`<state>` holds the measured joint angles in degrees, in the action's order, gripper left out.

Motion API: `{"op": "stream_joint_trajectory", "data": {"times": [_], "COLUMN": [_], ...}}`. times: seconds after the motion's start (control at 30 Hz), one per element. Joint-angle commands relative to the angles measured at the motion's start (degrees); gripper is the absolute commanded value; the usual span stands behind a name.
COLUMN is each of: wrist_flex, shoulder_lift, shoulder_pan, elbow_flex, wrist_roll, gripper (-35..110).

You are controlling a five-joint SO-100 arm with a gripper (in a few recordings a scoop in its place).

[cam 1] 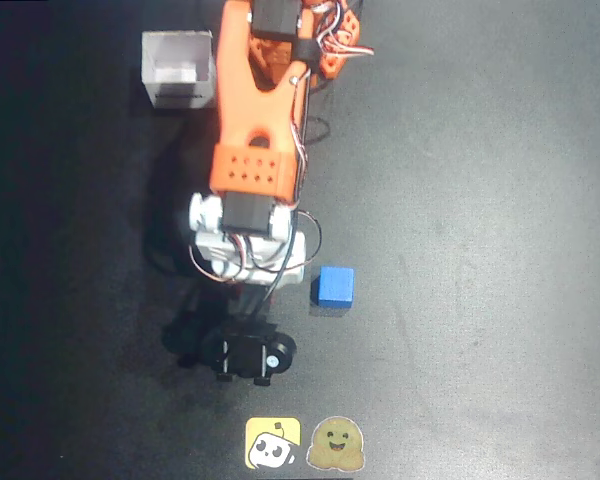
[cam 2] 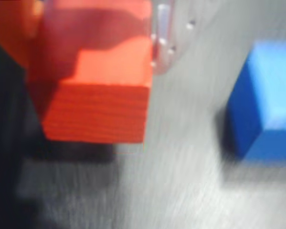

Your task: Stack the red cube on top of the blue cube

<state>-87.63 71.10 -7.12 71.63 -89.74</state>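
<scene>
Red cube (cam 2: 102, 95) held, off the table.
My gripper (cam 2: 97, 28) is clamped on it; blue cube (cam 2: 267, 105) sits apart, rightward in wrist view.

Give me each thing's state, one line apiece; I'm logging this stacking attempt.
red cube: held in the hand, seemingly lifted above its shadow, not yet on the blue cube.
blue cube: resting on the table, nothing on top, apart from the red cube.
hand: shut on the red cube, beside the blue cube rather than over it.
white box: upright, open at the top; contents unclear.
</scene>
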Motion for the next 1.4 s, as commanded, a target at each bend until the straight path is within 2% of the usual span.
{"op": "stream_joint_trajectory", "data": {"times": [0.0,0.17,0.63,1.37], "wrist_flex": [-10.11,-11.78,-5.62,1.32], "shoulder_lift": [-0.44,-0.26,-3.96,-6.68], "shoulder_pan": [1.41,5.45,16.17,14.50], "elbow_flex": [-11.51,-13.54,-13.01,-13.62], "wrist_roll": [-0.18,-0.70,-8.88,-9.23], "gripper": [0,0,0,0]}}
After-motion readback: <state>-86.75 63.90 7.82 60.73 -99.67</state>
